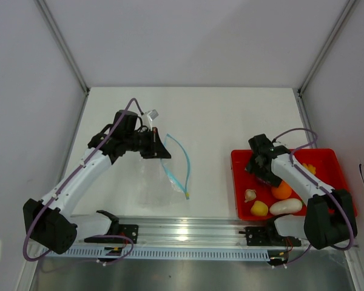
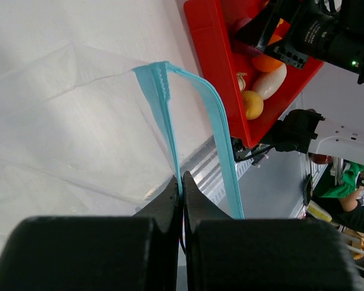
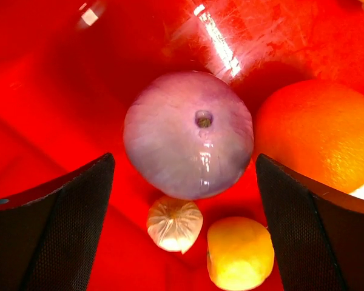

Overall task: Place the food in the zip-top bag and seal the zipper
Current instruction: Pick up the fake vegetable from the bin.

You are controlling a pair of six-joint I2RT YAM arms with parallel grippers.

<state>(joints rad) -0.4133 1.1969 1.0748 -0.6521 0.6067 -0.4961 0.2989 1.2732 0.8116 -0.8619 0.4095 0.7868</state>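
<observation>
The clear zip-top bag [image 1: 153, 182] lies on the table with its mouth raised. My left gripper [image 1: 162, 147] is shut on one lip of the light-blue zipper [image 1: 181, 162]. In the left wrist view the closed fingertips [image 2: 181, 185] pinch the strip [image 2: 162, 100] and the other lip [image 2: 221, 142] hangs free. My right gripper [image 1: 258, 165] hovers open over the red tray [image 1: 333, 159]. In the right wrist view its fingers [image 3: 60, 218] straddle a purple-white bulb [image 3: 188, 142] without touching it, beside an orange fruit [image 3: 315, 136], a small garlic [image 3: 174, 223] and a yellow piece [image 3: 239, 253].
The top view also shows the orange fruit [image 1: 281, 190], a white piece [image 1: 285, 207], a yellow piece [image 1: 259, 208], the small garlic [image 1: 250, 195] and yellow bits [image 1: 309, 168] in the tray. A metal rail [image 1: 182, 233] runs along the near edge. White walls enclose the table.
</observation>
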